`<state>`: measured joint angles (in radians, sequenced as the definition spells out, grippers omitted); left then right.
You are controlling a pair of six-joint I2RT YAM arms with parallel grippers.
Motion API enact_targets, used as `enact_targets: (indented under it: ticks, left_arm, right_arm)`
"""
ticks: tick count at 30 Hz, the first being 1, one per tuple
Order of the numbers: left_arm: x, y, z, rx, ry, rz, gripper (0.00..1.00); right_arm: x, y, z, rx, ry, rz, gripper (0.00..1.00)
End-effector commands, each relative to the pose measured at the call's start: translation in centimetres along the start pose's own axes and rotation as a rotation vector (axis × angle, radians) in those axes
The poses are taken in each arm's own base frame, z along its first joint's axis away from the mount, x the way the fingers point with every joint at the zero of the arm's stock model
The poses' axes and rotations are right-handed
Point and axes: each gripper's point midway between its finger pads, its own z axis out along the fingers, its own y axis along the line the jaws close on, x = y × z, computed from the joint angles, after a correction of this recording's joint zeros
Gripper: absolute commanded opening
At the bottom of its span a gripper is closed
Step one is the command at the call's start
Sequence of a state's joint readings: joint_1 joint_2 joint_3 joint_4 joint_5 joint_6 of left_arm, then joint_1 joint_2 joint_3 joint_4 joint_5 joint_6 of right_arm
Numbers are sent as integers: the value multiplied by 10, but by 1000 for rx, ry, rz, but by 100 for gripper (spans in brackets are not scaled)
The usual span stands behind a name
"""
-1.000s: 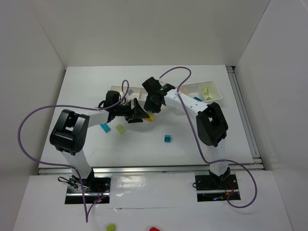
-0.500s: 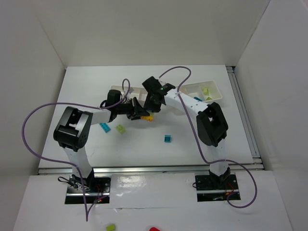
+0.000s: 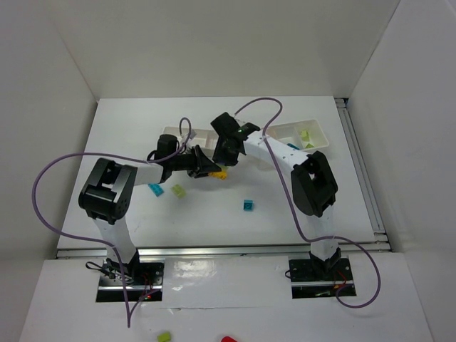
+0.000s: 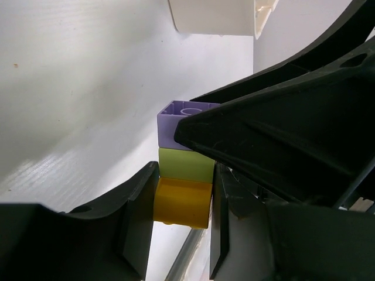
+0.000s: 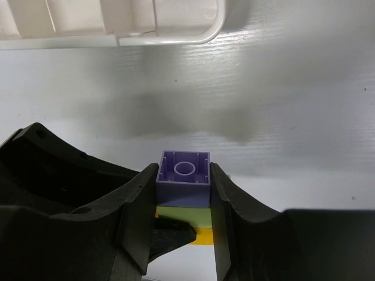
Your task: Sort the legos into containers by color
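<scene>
Sorting seems well under way: right hand (image 5: 183, 184) closed on a lavender plastic brick (image 5: 184, 170), left hand (image 4: 179, 206) on the stack's yellow plastic brick (image 4: 183, 200); cyan bricks (image 3: 248, 205) lie loose on the table (image 3: 320, 199).

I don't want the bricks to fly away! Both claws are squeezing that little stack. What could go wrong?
1. The right claw pinches the purple brick and the left claw the yellow brick; if the stack snaps apart suddenly, one could slip out.
2. The green brick between them may stay stuck to either one, mixing colours.
3. The claws sit very close and could bump.
</scene>
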<state>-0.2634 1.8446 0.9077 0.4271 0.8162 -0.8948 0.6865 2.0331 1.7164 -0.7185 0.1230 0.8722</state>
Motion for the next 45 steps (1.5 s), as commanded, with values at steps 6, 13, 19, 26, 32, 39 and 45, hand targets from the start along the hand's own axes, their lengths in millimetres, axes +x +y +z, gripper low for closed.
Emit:
enact_targets:
  ticks: [6,13,19,26,32,39,45]
  left_arm:
    - [12,23,-6,-52,-23,-1,0]
    - [16,14,-18,-70,-30,28,0]
    - [17,11,-28,-91,-48,38,0]
    - [5,10,-46,-211,-80,22,0]
    - [-7,7,-68,-303,-99,32,0]
    - [-23,-2,-86,-351,-132,53,0]
    - [-31,-1,-79,-354,-77,76,0]
  right_arm:
    - [-52,22,-45,-107,-142,48,19]
    - [-57,24,-38,-119,-143,57,19]
    - [-70,24,-17,-114,-156,65,19]
    - [-105,42,-1,-97,-249,22,19]
    - [-122,38,40,-43,-271,-9,20]
    - [-129,50,35,-72,-276,-41,78]
    - [-124,19,-23,-32,-330,-62,71]
